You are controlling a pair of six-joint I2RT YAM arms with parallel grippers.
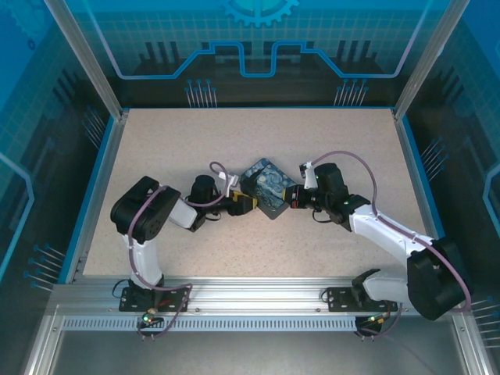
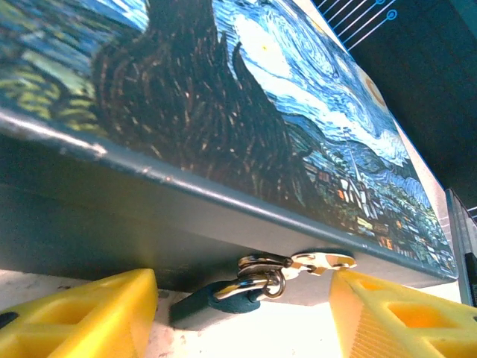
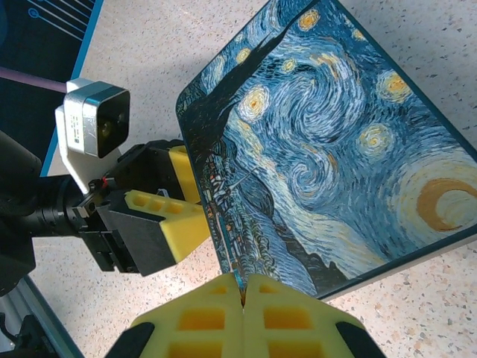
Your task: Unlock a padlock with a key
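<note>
Left pincer (image 2: 242,291) wide at padlock (image 2: 223,112) | wrist view: padlock (image 2: 320,261) between | right pincer (image 3: 243,289) closed

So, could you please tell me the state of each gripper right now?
Left gripper: open, fingers either side of the padlock.
Right gripper: shut, by the box edge.

Starry-night box (image 1: 268,187) lies flat, padlock (image 2: 322,262) at its side

One padlock (image 1: 269,187), one key (image 2: 320,261) — two grippers (image 3: 194,201) (image 3: 242,283).
</note>
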